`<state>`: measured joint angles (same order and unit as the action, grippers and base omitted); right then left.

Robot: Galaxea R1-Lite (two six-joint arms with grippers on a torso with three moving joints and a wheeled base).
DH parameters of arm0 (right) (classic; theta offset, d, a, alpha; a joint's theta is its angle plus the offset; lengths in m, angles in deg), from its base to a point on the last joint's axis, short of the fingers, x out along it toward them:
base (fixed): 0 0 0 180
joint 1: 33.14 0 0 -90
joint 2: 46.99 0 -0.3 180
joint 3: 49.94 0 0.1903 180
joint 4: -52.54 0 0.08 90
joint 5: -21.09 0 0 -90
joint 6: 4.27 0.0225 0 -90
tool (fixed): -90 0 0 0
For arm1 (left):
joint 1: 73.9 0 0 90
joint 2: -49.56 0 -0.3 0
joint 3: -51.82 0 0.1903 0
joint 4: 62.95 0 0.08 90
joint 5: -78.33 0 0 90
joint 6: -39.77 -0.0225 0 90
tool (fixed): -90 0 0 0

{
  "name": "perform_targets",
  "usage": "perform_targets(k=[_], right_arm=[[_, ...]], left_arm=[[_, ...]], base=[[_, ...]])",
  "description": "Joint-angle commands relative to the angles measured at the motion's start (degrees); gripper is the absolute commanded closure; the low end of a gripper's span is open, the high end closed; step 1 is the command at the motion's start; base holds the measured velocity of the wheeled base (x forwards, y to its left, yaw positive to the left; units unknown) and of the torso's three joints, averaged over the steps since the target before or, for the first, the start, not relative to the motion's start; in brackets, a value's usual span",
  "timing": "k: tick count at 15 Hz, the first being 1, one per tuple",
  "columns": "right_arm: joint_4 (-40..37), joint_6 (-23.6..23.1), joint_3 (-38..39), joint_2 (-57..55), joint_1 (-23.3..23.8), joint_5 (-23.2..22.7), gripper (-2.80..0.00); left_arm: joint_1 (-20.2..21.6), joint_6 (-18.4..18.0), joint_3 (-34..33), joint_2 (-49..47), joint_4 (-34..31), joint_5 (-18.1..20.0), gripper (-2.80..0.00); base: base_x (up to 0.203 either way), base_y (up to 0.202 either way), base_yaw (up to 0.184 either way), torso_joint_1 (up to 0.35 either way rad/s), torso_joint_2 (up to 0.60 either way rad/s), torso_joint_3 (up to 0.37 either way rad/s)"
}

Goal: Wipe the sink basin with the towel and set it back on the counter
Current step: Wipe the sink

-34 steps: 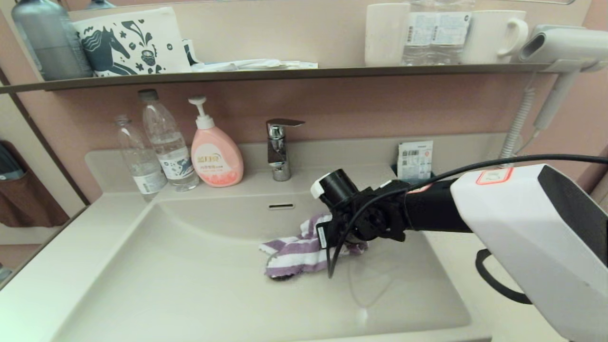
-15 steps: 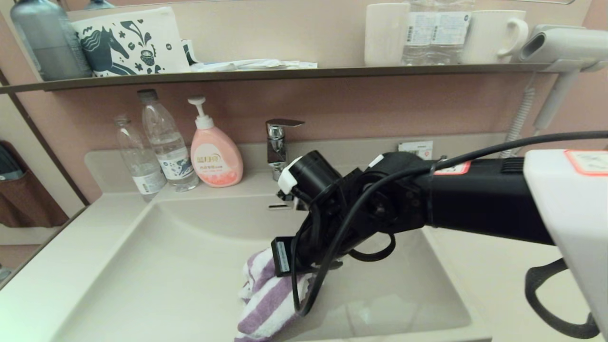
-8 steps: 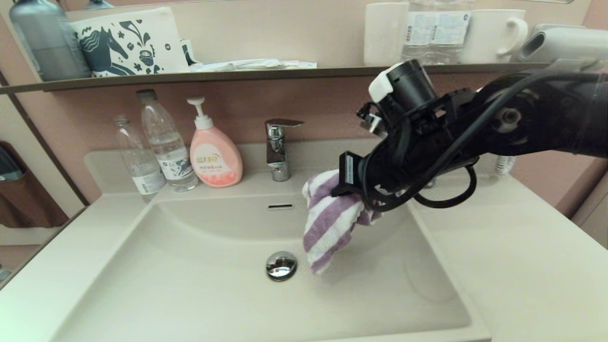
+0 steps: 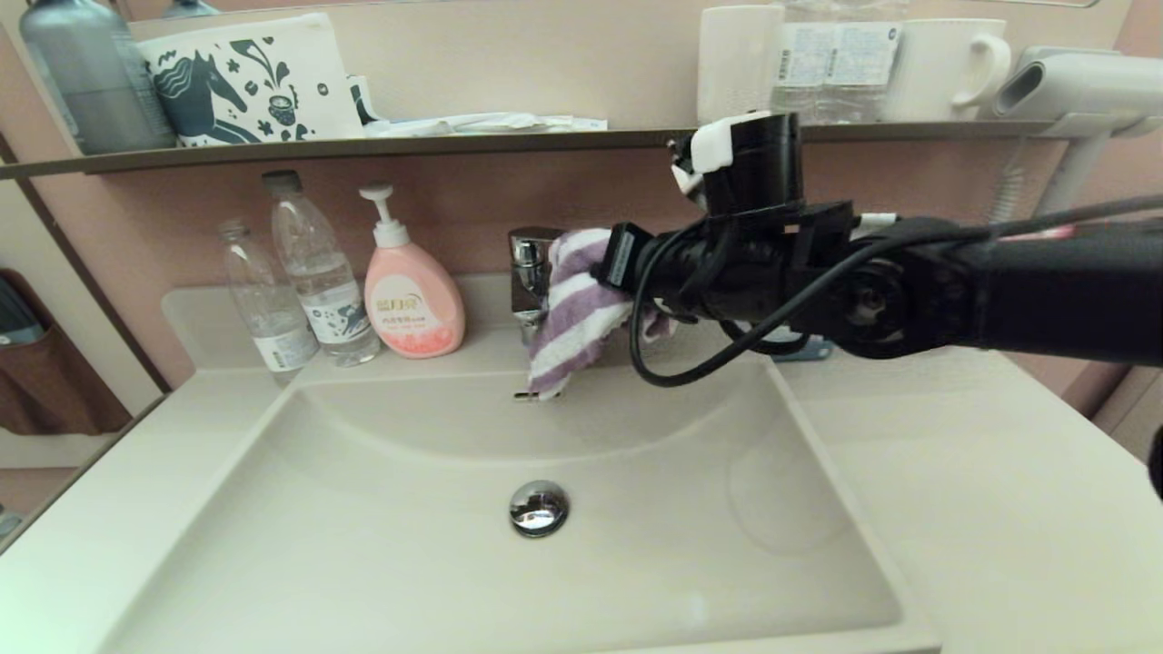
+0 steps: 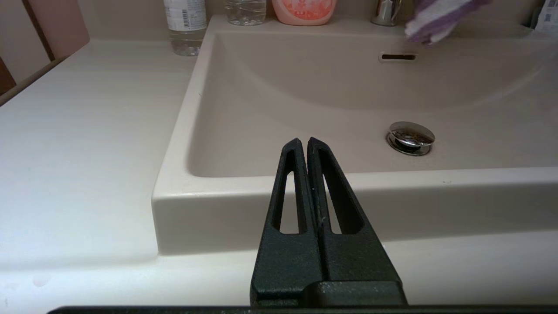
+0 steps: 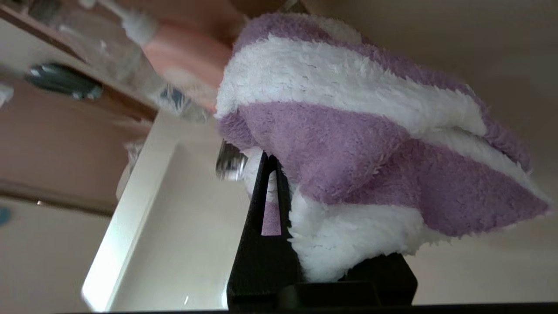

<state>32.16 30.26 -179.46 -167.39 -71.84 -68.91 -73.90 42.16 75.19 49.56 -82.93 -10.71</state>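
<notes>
open sink basin (image 4: pixel 363 545) & right counter (image 4: pixel 999 509); faucet (image 4: pixel 527 272), soap bottle (image 4: pixel 413 304), 2 water bottles (image 4: pixel 318 272) along back edge

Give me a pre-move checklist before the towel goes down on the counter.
1. Right gripper shut on towel: ok.
2. Towel lifted clear of basin: ok.
3. Towel hangs in front of the tap; contact: cannot tell.
4. Counter to the basin's right bare for set-down: ok.
5. Left gripper shut, parked at the basin's front edge: ok.
</notes>
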Motion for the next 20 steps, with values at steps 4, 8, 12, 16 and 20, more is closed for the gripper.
perform_targets(k=[4,8,12,16,20], right_arm=[[4.84,-9.79,-0.73,-8.29,1.89,2.22,0.00],[4.91,-15.44,-0.89,-10.92,4.06,5.85,0.00],[0.28,-19.56,-3.45,-13.28,5.99,13.60,0.00],[-1.93,-19.85,-3.71,-11.84,9.14,17.34,0.00],[-9.22,-18.98,-2.84,-8.55,11.68,21.42,0.00]], left_arm=[[0.00,0.07,0.00,-0.09,0.04,0.00,0.00],[0.00,0.06,0.00,-0.09,0.04,0.00,0.00],[-0.03,0.03,0.00,-0.09,0.04,0.00,0.00],[0.00,0.07,0.00,-0.09,0.04,0.00,0.00],[0.00,0.07,0.00,-0.09,0.04,0.00,0.00]], base=[[0.000,0.000,0.000,0.000,0.00,0.000],[0.000,0.000,0.000,0.000,0.00,0.000],[0.000,0.000,0.000,0.000,0.00,0.000],[0.000,0.000,0.000,0.000,0.00,0.000],[0.000,0.000,0.000,0.000,0.00,0.000]])
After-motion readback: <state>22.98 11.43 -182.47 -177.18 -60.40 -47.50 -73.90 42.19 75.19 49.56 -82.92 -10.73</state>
